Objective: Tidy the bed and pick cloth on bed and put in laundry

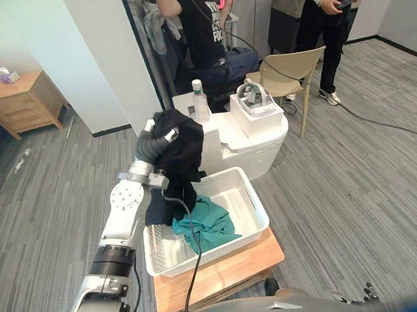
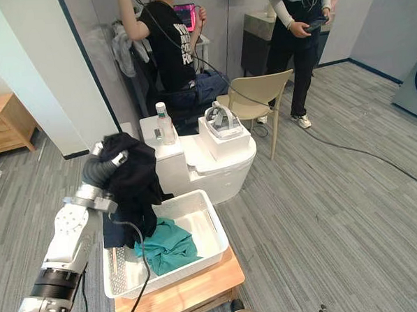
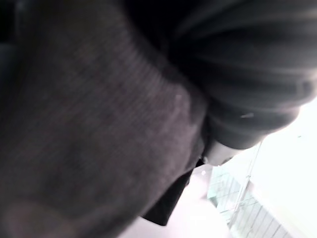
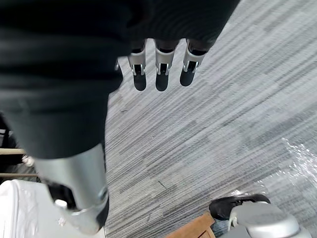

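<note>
My left hand [image 1: 167, 137] is raised above the white laundry basket [image 1: 259, 208], with a dark cloth [image 1: 180, 154] bunched over it. A silver finger shows on top of the cloth. The cloth hangs down so that its lower end reaches into the basket's left side. In the left wrist view the dark cloth [image 3: 99, 129] lies right against the hand's ribbed cover. A teal cloth [image 1: 208, 224] lies crumpled in the basket. My right hand [image 4: 156, 64] hangs low at my side over the carpet, fingers straight and holding nothing.
The basket rests on a low wooden table [image 1: 235, 266]. Behind it stands a white rounded unit [image 1: 264, 142] with a bottle [image 1: 200, 100] and a boxed headset [image 1: 254, 101]. A beige chair [image 1: 291, 68] and two persons are beyond. A wooden nightstand [image 1: 20, 99] is far left.
</note>
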You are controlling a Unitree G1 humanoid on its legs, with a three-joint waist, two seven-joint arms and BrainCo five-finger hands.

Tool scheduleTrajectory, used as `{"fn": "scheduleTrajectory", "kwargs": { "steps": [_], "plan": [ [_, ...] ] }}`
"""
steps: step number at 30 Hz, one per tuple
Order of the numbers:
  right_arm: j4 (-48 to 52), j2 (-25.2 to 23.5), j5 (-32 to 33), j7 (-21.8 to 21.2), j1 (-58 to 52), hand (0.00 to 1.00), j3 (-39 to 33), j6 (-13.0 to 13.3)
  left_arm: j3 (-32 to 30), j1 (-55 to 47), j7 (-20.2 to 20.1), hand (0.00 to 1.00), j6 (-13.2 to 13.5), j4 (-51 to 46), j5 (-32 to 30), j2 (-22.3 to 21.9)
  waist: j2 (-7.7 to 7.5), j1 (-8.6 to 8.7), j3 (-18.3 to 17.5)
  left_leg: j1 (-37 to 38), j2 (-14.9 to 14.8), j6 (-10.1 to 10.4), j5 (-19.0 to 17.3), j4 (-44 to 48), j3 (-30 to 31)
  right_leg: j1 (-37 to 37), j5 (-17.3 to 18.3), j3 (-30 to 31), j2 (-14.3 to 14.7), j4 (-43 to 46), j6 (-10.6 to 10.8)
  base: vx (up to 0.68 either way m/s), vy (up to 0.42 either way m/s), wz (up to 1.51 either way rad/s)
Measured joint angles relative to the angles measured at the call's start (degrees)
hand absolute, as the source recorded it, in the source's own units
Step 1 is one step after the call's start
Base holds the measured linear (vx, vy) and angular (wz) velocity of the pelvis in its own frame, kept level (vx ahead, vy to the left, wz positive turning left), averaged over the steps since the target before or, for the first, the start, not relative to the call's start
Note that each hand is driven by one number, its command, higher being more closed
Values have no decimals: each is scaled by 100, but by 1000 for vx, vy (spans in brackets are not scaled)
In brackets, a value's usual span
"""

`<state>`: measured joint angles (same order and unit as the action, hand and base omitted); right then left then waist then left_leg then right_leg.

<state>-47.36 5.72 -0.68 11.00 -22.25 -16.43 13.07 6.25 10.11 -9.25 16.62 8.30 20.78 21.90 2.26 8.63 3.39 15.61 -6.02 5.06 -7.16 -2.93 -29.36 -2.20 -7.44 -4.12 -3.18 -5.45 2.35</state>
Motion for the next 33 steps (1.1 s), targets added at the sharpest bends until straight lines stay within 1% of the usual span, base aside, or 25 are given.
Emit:
{"fn": "scheduleTrajectory", "kwargs": {
  "steps": [2,3,7,9,11,13,14,15,16,17,18,19,20,21,22,23,24,25,28,31,33],
  "plan": [
    [-84,-69,60,-18,6,0,-21,71,317,-219,-192,100,1,-2,2,-222,2,-5,1,32,0,8,-6,-14,-9,-27,17,1,5,0,10,0,0,0],
    [-112,-73,61,-24,5,0,-20,83,380,-264,-226,100,1,-2,3,-260,4,-4,1,34,0,12,-9,-15,-10,-29,22,1,6,1,12,0,0,0],
    [-197,-125,59,-68,6,0,-2,106,998,-607,-444,100,-72,-15,9,-564,16,-6,-6,52,-7,21,-18,3,-46,-43,32,22,10,1,14,-35,-18,-2],
    [-202,-133,57,-82,6,0,26,106,1293,-786,-459,100,-257,-17,4,-687,24,-8,-11,61,-14,27,-26,11,-75,-47,43,33,14,1,22,-68,-38,-5],
    [-202,-126,57,-81,-5,0,121,105,1568,-1045,-452,100,-520,-8,-3,-834,19,-7,-9,82,-25,32,-44,19,-125,-54,77,58,26,1,27,-64,-37,-9],
    [-203,-145,54,-85,-16,0,182,102,1756,-1210,-439,100,-680,49,-19,-917,12,-7,-4,119,-34,39,-49,15,-150,-73,97,85,42,1,47,-52,-36,-7],
    [-204,-144,49,-86,-28,0,273,96,1860,-1262,-362,100,-755,173,-200,-991,16,-8,-7,145,-44,46,-72,18,-158,-95,107,100,53,0,49,-46,-28,-3],
    [-204,-146,49,-85,-25,0,325,95,1886,-1269,-313,100,-762,254,-257,-1022,16,-7,-7,146,-46,51,-77,21,-159,-96,109,103,55,0,51,-49,-25,-2],
    [-203,-155,46,-92,-14,0,437,94,1925,-1268,-171,100,-770,434,-409,-1053,7,-7,-2,142,-47,91,-102,21,-165,-88,111,110,58,0,53,-51,-25,-4],
    [-204,-164,46,-90,-14,0,561,92,1958,-1264,114,100,-773,650,-543,-1053,-3,-6,5,124,-53,100,-110,21,-177,-67,114,132,69,-1,52,-49,-26,-6],
    [-205,-168,45,-91,-13,0,605,90,1953,-1259,231,100,-774,742,-614,-1048,-8,-5,8,111,-57,102,-112,20,-184,-50,117,144,75,-1,48,-45,-28,-8],
    [-206,-179,47,-90,-7,0,664,90,1947,-1226,455,100,-776,918,-693,-1030,-19,-1,16,66,-61,93,-122,23,-190,-3,133,154,81,-2,26,-48,-38,-7],
    [-207,-176,48,-87,11,0,748,87,1898,-1079,756,100,-795,1192,-695,-1017,-38,1,27,-55,-61,71,-135,38,-185,113,134,159,78,-2,26,-40,-32,-6],
    [-208,-172,52,-87,30,0,762,82,1841,-1015,848,100,-814,1284,-695,-1017,-54,2,44,-104,-60,71,-135,50,-184,156,134,163,74,-1,26,-27,-35,-4],
    [-222,-168,54,-82,121,0,795,67,1675,-772,1033,100,-856,1563,-694,-986,-102,15,155,-205,-63,70,-137,106,-173,229,131,167,66,-1,30,0,0,0],
    [-223,-160,56,-81,195,0,836,42,1568,-605,1141,100,-873,1741,-691,-952,-107,27,234,-254,-67,79,-133,136,-162,264,126,167,64,0,34,-17,-33,-2],
    [-223,-137,60,-82,314,0,900,18,1431,-352,1279,100,-906,1962,-679,-883,-131,66,352,-316,-68,89,-120,163,-161,317,115,167,59,1,45,-25,-37,-1],
    [-224,-90,65,-84,472,0,993,-33,1269,-85,1446,100,-967,2194,-666,-799,-168,125,499,-396,-76,50,-102,223,-152,375,81,164,51,3,81,0,0,0],
    [-202,-12,163,-85,784,0,1024,-36,880,476,1717,100,-1034,2834,-630,-721,-133,180,803,-548,-99,56,-117,322,-150,583,51,162,59,152,30,18,-2,-5],
    [-188,9,222,-82,972,0,1089,-37,634,752,1945,100,-1036,3029,-644,-702,-120,228,965,-674,-113,57,-117,406,-169,715,63,157,49,242,14,55,0,-5],
    [-170,34,247,-77,1099,0,1226,-36,541,891,2062,100,-1042,3114,-660,-699,-113,291,1115,-680,-114,64,-123,505,-176,732,74,157,16,310,0,18,2,0]
  ]
}}
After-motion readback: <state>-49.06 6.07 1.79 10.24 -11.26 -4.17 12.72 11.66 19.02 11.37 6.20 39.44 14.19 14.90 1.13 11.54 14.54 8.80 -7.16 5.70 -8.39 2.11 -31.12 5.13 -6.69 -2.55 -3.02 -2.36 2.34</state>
